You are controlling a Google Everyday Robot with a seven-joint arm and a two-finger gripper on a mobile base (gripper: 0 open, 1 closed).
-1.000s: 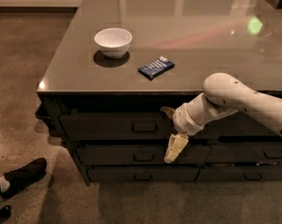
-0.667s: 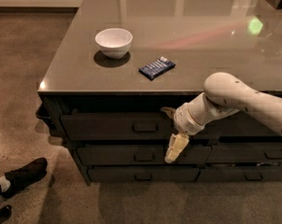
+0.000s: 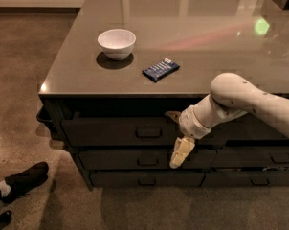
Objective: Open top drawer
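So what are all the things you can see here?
Bowl: 1, white, on the countertop, left.
Snack packet: 1, dark blue, on the countertop, right of the bowl.
Countertop: 1, shiny grey, over the drawers.
Top drawer: 1, dark charcoal, just under the countertop.
Lower drawers: at least 4, dark, below the top drawer.
Shoes: 2, black, on the floor, bottom left.
Arm: 1, white, coming from the right.
End effector: 1, cream, in front of the top drawer, right of its handle.
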